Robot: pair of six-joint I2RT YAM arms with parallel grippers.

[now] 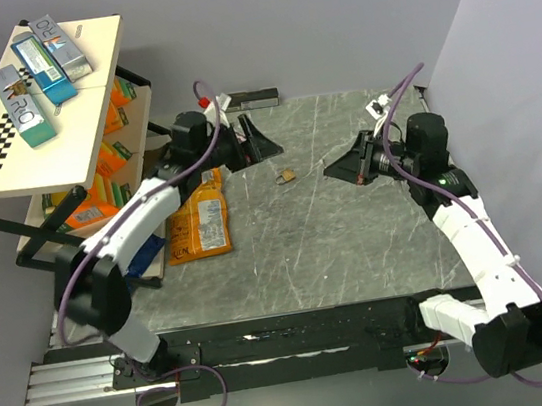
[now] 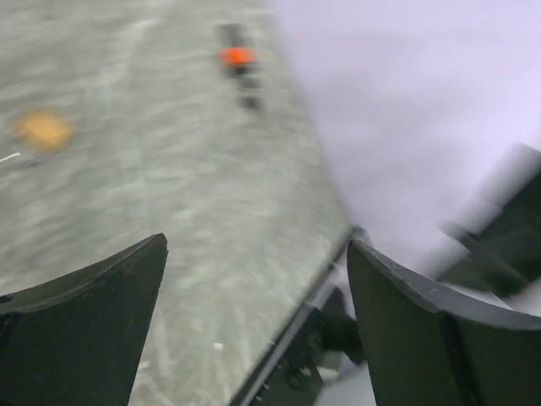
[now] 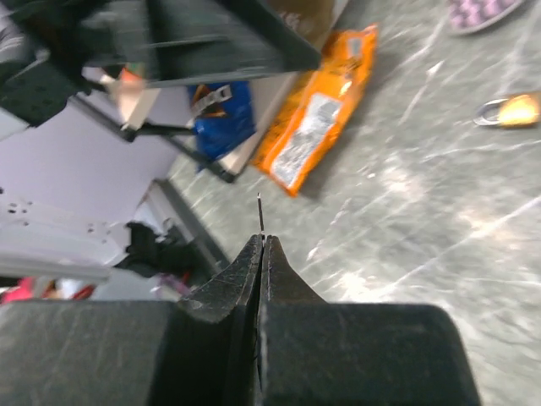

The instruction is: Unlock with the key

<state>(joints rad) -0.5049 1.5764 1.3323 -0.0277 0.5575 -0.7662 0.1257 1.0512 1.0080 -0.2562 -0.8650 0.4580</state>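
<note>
A thin metal key (image 3: 260,216) pokes edge-on out of my right gripper (image 3: 262,239), whose jaws are pressed shut on it. From above, that gripper (image 1: 330,168) hovers right of a small brass padlock (image 1: 287,175) lying on the grey table; the padlock (image 3: 511,110) also shows at the right edge of the right wrist view. My left gripper (image 1: 265,148) hangs open just up-left of the padlock, nothing between its fingers. Its own view is blurred: the gripper (image 2: 258,245) is wide open, the brass padlock (image 2: 42,128) is a smudge at the left, and a small orange-red object (image 2: 237,55) lies far off.
A shelf rack (image 1: 43,164) with boxes on top stands at the left. An orange snack bag (image 1: 201,223) lies on the table beside it. A dark box (image 1: 251,96) sits at the table's back edge. Walls close in behind and on the right.
</note>
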